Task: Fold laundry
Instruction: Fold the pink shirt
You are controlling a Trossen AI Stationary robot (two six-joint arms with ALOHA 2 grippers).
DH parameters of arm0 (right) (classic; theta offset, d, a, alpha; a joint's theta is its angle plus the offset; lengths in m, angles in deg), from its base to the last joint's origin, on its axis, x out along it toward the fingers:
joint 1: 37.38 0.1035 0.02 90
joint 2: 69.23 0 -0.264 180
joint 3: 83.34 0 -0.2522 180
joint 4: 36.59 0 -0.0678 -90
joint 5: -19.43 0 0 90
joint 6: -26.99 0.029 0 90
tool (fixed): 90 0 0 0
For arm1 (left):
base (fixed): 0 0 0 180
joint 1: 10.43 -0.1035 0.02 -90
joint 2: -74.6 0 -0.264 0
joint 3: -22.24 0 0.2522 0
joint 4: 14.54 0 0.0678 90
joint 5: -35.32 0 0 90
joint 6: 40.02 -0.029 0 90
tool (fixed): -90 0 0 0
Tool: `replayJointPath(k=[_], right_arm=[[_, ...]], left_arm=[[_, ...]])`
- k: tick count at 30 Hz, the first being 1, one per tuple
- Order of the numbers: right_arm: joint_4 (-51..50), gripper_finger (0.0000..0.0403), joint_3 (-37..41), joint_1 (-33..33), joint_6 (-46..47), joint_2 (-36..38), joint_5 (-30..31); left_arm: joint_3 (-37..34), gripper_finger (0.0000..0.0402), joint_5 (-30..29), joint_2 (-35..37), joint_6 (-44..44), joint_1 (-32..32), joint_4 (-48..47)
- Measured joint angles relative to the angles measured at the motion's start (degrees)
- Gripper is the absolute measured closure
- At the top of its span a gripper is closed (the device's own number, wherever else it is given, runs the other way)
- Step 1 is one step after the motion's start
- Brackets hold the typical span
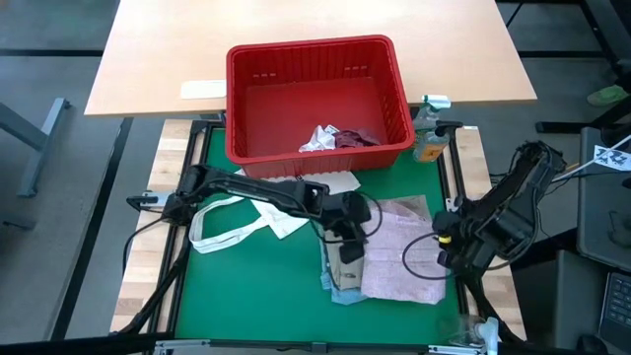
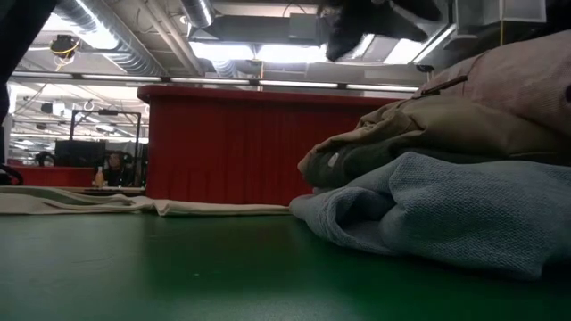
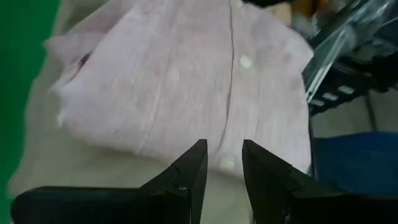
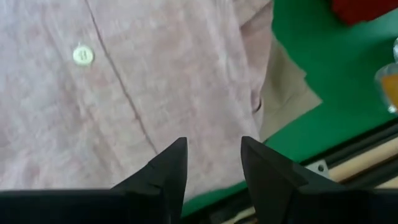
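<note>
- Left gripper [image 3: 224, 163] hovers over the mottled pink buttoned shirt [image 1: 404, 247], dark fingers parted by a narrow gap, nothing between them.
- Right gripper [image 4: 213, 163] hangs over the same shirt's far side, fingers likewise apart and empty.
- That pink shirt tops a folded stack near the green mat's [image 1: 246, 286] front right corner: beige-khaki cloth [image 2: 428, 125] under it, light blue knit [image 2: 446, 209] at the bottom.
- More crumpled cloth, white [image 1: 317, 138] and maroon [image 1: 357, 138], waits in the red slotted plastic basket [image 1: 394, 89] at the mat's back edge.
- White tote bag [image 1: 242, 222] lies left of the stack.
- My read: pink shirt looks finished; next call is reaching into the basket, which needs a wider opening and a clean pinch.
</note>
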Motion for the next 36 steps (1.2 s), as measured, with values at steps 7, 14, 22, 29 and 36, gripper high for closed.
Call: replayJointPath(k=[7, 14, 22, 29, 36], right_arm=[[-1.4, 0.0251, 0.0, 1.6, 1.3, 0.6, -4.6], [-1.1, 0.0251, 0.1, 11.8, 17.9, 3.3, -0.7], [-1.0, 0.0251, 0.1, 20.7, 33.6, 1.6, -2.5], [-1.0, 0.0251, 0.1, 21.3, 34.2, 0.0, -3.0], [0.0, 0.0251, 0.1, 21.3, 34.2, -0.3, -3.5]], left_arm=[[0.0, 0.0305, -8.2, 4.8, 0.0, 2.2, -12.3], [-4.1, 0.0305, -9.9, 5.2, 2.5, 5.9, -12.6], [-15.7, 0.0305, -9.4, 5.2, 7.3, 6.9, 9.8], [-17.9, 0.0305, -11.4, 5.2, 7.6, 6.8, 17.4], [-17.9, 0.0305, -12.4, 5.1, 7.3, 6.8, 17.4]])
